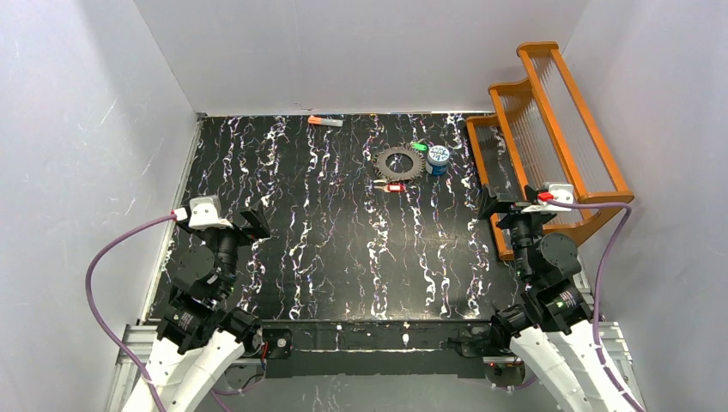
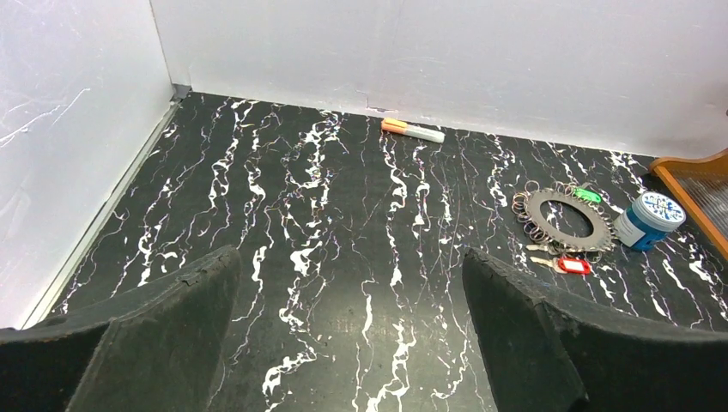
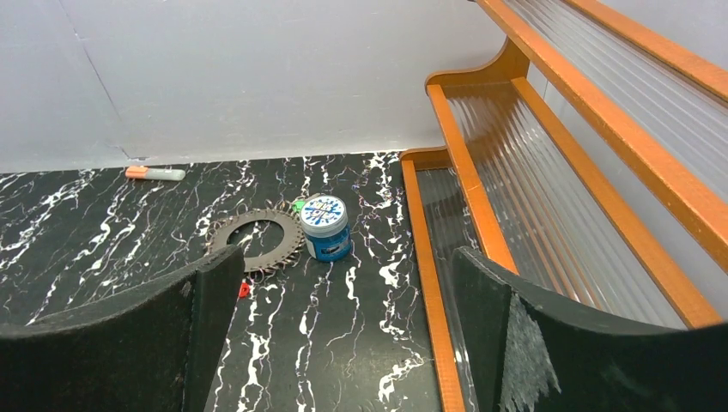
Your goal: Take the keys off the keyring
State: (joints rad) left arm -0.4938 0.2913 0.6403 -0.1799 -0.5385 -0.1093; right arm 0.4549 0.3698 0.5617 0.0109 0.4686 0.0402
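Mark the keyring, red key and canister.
keyring [image 2: 536,220], left wrist view, left side of the flat band.
red key [image 2: 575,266], left wrist view, its plastic head.
canister [image 3: 324,211], right wrist view, middle of the lid.

Bench [image 1: 343,240]: black, white streaks.
Far right: toothed grey keyring [image 1: 384,163], green key [image 1: 419,146], red key [image 1: 395,186], blue-and-white canister [image 1: 439,157].
Back edge: orange-and-grey marker [image 1: 325,122].
Right side: wooden rack [image 1: 505,88].

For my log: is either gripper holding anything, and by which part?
Nothing is held: the left gripper and right gripper are open, far from the keyring.
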